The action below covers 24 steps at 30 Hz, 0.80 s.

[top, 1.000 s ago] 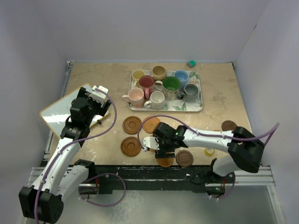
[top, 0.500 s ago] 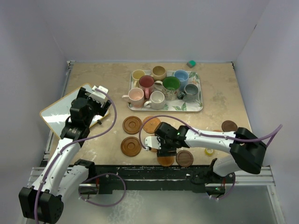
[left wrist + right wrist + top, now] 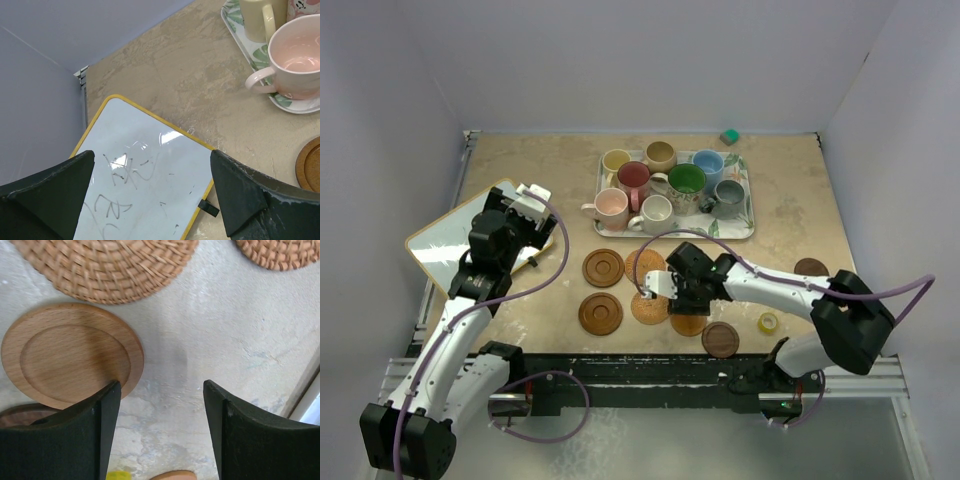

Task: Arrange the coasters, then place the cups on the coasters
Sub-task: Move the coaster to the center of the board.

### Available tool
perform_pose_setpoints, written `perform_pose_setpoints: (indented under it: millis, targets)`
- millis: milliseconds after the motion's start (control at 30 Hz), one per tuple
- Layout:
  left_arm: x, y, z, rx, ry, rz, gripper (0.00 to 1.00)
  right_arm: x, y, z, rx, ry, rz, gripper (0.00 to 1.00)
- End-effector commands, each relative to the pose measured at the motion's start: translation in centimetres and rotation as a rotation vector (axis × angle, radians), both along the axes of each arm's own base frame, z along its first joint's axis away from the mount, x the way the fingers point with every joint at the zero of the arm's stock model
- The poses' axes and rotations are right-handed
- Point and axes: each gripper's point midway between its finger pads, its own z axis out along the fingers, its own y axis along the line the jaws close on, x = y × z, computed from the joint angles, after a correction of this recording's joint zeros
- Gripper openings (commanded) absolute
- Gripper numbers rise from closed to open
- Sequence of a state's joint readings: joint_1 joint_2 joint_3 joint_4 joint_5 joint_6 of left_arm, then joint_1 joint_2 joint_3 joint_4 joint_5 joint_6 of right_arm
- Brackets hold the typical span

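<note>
Right fingers (image 3: 100,440), now farther out, at smooth round wooden coaster (image 3: 70,360)

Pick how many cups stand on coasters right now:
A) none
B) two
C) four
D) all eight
A: all the cups are gathered at the leaf-print tray, while the coasters in view lie bare on the table.

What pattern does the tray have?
The tray has green leaves on white, clearest in the left wrist view.
</note>
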<state>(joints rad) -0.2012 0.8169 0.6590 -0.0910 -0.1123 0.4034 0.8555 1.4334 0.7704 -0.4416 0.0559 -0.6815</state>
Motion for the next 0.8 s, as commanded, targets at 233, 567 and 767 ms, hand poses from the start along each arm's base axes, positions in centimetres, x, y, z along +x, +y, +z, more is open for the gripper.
perform_pose_setpoints:
  millis: [233,567,767]
  targets:
    - [0.2,0.2,1.6,-0.012,-0.061,0.008,0.95,4.7,-3.9,-1.7,-0.141,-0.076,-0.13,0.69]
    - [0.2,0.3,1.7,-0.01,-0.065,0.007,0.95,8.5,-3.2,-1.8,-0.101,-0.127,-0.252,0.68]
    - [0.2,0.3,1.7,-0.008,-0.065,0.008,0.95,9.7,-1.9,-2.2,-0.058,-0.132,-0.286,0.68]
